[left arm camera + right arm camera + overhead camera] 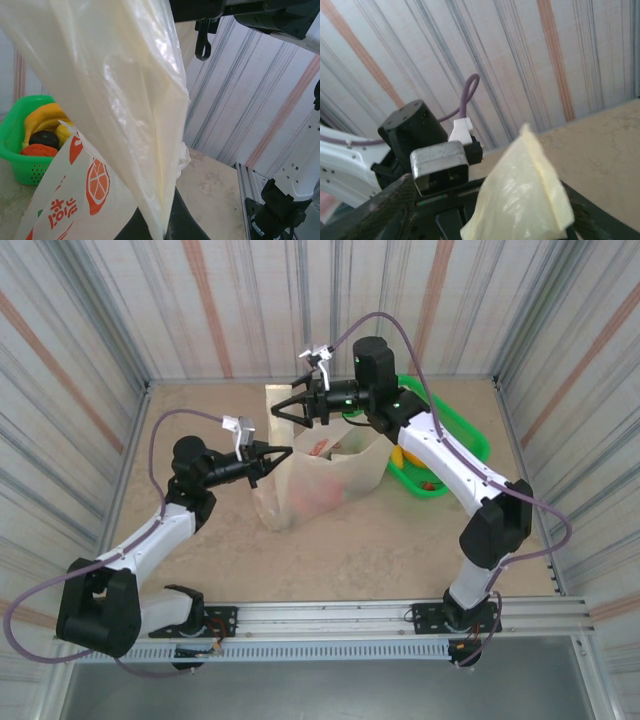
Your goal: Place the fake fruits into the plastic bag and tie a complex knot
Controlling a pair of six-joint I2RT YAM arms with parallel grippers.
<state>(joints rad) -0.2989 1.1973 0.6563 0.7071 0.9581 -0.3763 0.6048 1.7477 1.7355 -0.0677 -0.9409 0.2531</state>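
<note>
Your left gripper (268,457) is clamped on the left edge of the bag (325,480); your right gripper (283,411) holds its jaws apart at the bag's far top corner.

You cannot tell whether the reddish shapes low in the bag are fruit or only print, because the film blurs them. More fruit (44,122), in yellow, dark and red-orange pieces, lies in the green basket (20,170) just right of the bag. The bag stands on a beige table (350,550), with striped metal walls (200,310) behind it and to both sides. Your left jaws are together on a fold of cream film that rises stretched from them. Your right jaws are wide, with a cream flap of the bag between them, and whether they touch it you cannot tell.
</note>
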